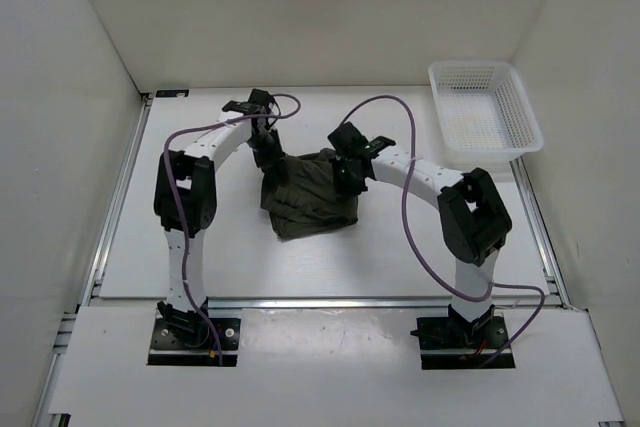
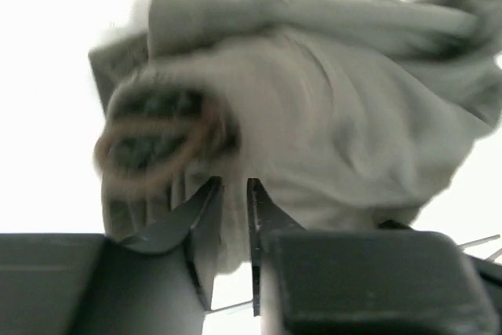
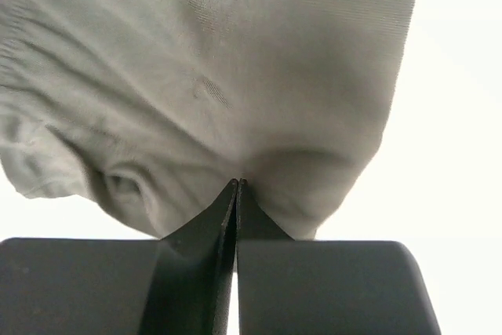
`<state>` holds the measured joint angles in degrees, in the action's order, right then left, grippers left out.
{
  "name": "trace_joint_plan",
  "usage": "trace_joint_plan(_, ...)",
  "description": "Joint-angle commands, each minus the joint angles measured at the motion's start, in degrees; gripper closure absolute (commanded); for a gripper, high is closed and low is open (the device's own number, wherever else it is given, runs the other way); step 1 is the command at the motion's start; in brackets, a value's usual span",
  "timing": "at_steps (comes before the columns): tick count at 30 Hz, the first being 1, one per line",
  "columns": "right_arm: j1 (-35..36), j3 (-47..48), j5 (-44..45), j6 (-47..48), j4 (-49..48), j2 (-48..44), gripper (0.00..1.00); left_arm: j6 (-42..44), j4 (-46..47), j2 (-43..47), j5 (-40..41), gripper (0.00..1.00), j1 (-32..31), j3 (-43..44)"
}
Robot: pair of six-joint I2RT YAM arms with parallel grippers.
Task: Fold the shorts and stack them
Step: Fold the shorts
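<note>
From above, the shorts (image 1: 310,205) lay bunched in a dark heap at the middle of the tabletop (image 1: 200,257), a little toward its far edge. The left tool (image 1: 268,154) and the right tool (image 1: 347,175) met the far corners of the heap, one on each side. Reaching for it at two spread points was probably meant to let the cloth hang out flat for a fold. A white basket (image 1: 438,102) stood well apart at the far right corner. This view did not show how either tool was set.

The left wrist view supplied that. The left tool (image 2: 234,187) had its fingers drawn close with nothing caught in the narrow gap. A tan loop of drawstring (image 2: 149,147) showed blurred just beyond, so this was likely the waist end.

The right wrist view showed the right tool (image 3: 237,184) pressed together, with the cloth lying beyond its very tip. No drawstring appeared there.
</note>
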<state>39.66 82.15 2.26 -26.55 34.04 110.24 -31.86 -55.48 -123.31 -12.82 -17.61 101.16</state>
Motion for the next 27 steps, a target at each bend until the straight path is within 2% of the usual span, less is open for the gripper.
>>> trace_joint_plan(1, -1.25, 5.56, 2.4, 0.62, 2.52, -5.91, 1.0, 1.09, -0.15, 10.71, 0.61, 0.68, 0.47, 0.35)
trace_joint_plan(4, -2.57, 9.77, 2.4, 1.93, 3.75, -5.74, 0.95, 1.62, -0.68, 13.96, -0.1, 0.6, 0.47, -0.35)
trace_joint_plan(8, -5.02, 16.63, -0.76, 2.46, 4.54, 1.53, 0.95, 1.09, -0.07, 14.76, 0.6, 0.6, -0.05, -3.85)
trace_joint_plan(10, -5.73, 21.09, -2.43, 2.46, 4.54, 4.97, 0.95, 0.57, 0.72, 14.24, 0.6, 0.65, -0.06, -6.05)
trace_joint_plan(11, -6.26, 22.43, -3.66, 2.46, 5.15, 8.21, 0.95, 0.57, 1.25, 14.23, 0.6, 0.72, -0.67, -7.29)
trace_joint_plan(15, -6.79, 25.17, -4.28, 0.71, 5.16, 14.56, 0.95, -0.66, 5.28, 15.02, 1.22, 0.9, -0.68, -15.97)
trace_joint_plan(20, -6.79, 25.17, -4.28, -0.53, 4.63, 18.87, 0.95, -0.66, 6.53, 14.41, 2.44, 0.9, -1.2, -20.13)
trace_joint_plan(24, -7.32, 23.77, -3.23, -0.53, 4.63, 14.93, 0.95, 1.01, 5.75, 15.19, 2.45, 0.9, -1.2, -20.92)
trace_joint_plan(26, -8.45, 23.15, -1.31, -0.53, 4.63, 9.69, 0.95, 3.46, 3.9, 18.18, 2.45, 0.9, -1.2, -18.12)
trace_joint_plan(27, -8.46, 22.27, -0.16, -0.53, 4.63, 7.56, 0.9, 4.25, 2.41, 19.32, 3.32, 0.87, -1.2, -16.46)
